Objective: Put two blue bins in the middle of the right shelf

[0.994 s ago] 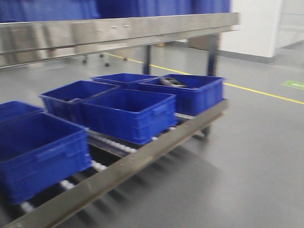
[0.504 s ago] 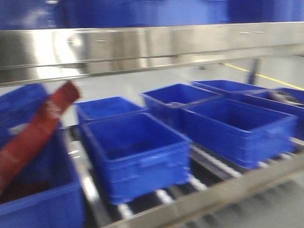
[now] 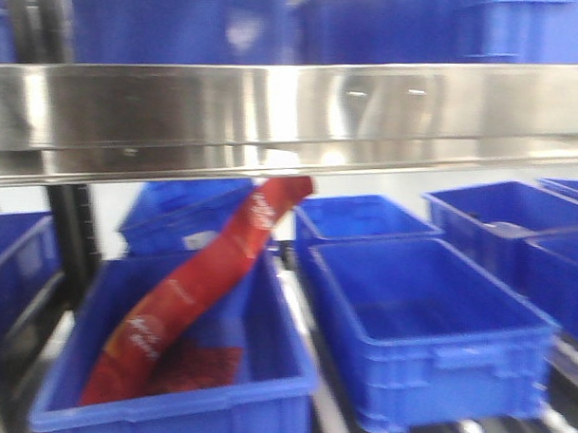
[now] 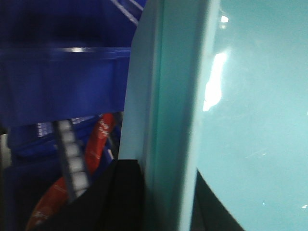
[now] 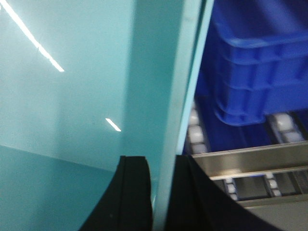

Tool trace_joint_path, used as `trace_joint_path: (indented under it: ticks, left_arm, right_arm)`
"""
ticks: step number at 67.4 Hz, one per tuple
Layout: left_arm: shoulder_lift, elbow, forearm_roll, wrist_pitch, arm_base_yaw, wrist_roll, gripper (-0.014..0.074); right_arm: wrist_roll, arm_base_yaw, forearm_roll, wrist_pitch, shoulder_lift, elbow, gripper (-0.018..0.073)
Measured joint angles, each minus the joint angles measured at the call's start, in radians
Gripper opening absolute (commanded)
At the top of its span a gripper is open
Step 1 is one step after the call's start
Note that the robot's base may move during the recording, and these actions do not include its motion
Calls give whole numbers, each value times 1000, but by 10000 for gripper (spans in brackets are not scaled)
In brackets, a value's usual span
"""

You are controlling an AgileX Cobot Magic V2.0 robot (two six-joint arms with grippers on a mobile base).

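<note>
Since the earlier frame the view has swung left, so the blue plastic bin with the long red packet [image 3: 196, 299] now sits at the lower left and an empty blue plastic bin [image 3: 428, 326] stands just beside it on the roller shelf. Both wrist views show a pale turquoise panel edge held between dark pincer fingers [image 4: 113, 197] [image 5: 134, 192], narrow around it. Blue bins lie beyond the panel, apart from each pincer.

steel shelf rail [image 3: 293, 107] across the top, long red packet [image 3: 196, 289] leaning diagonally, white rollers [image 5: 195, 130] beneath
</note>
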Motion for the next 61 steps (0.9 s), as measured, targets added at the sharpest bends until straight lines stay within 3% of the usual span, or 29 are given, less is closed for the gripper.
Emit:
trace_joint_path:
  ticks: [61]
  left_arm:
    - [0, 0, 2, 0, 0, 0, -111]
  right_arm:
    - [0, 0, 0, 0, 2, 0, -154]
